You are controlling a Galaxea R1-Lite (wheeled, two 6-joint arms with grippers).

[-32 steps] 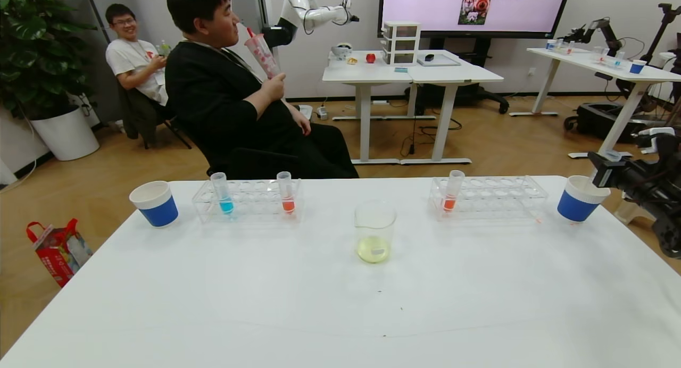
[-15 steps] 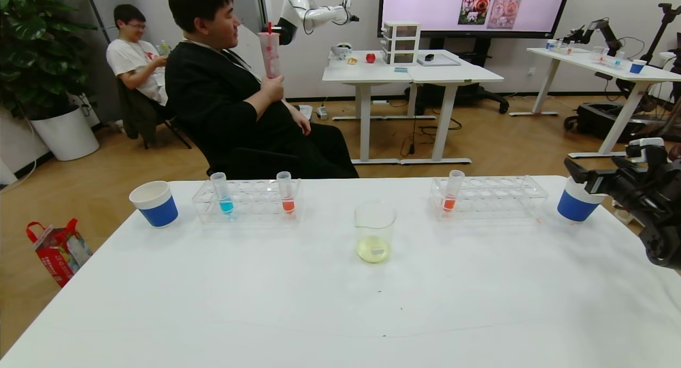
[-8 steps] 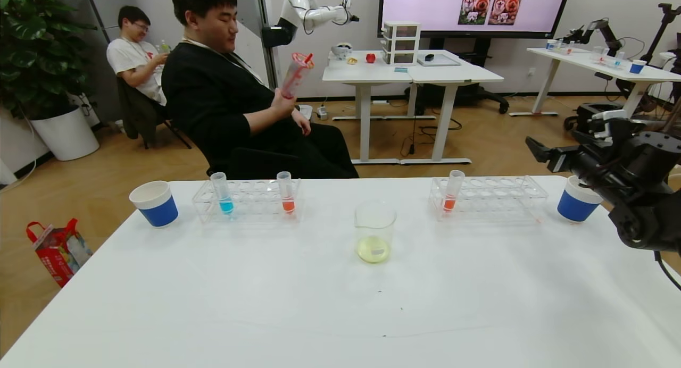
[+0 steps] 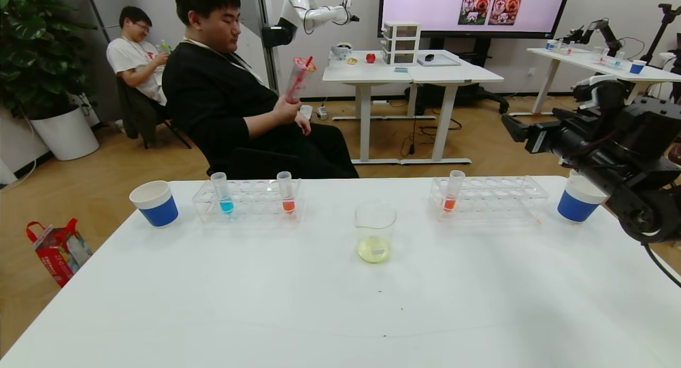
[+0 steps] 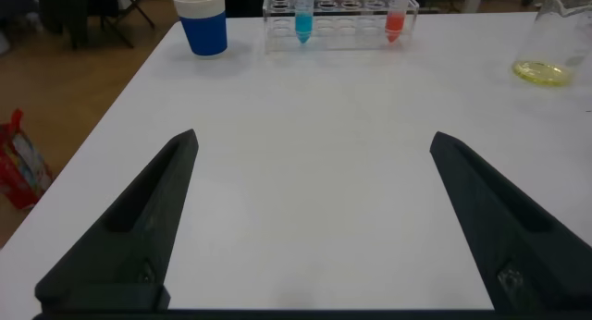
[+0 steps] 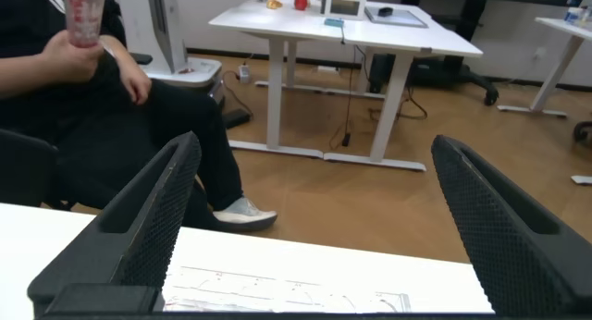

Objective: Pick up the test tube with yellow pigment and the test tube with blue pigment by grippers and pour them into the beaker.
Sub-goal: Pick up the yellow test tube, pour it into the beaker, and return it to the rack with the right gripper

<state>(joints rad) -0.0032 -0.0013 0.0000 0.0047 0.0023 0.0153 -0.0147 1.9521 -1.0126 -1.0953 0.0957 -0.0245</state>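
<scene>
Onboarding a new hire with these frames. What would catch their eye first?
Probably the right gripper, open and empty, raised above the right-hand rack. Next, the beaker at the table's centre with yellow liquid in its bottom, and the test tube with blue pigment upright in the left rack. The left gripper is open, low over the near table.

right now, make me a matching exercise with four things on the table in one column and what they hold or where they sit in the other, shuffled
Things
1. beaker
2. test tube with blue pigment
3. right gripper
4. left paper cup

Descriptions
A. stands in the left rack
B. raised above the right rack, jaws open
C. holds pale yellow liquid at its bottom
D. stands on the table's far left, beside the left rack

Pairs: 1-C, 2-A, 3-B, 4-D
</scene>
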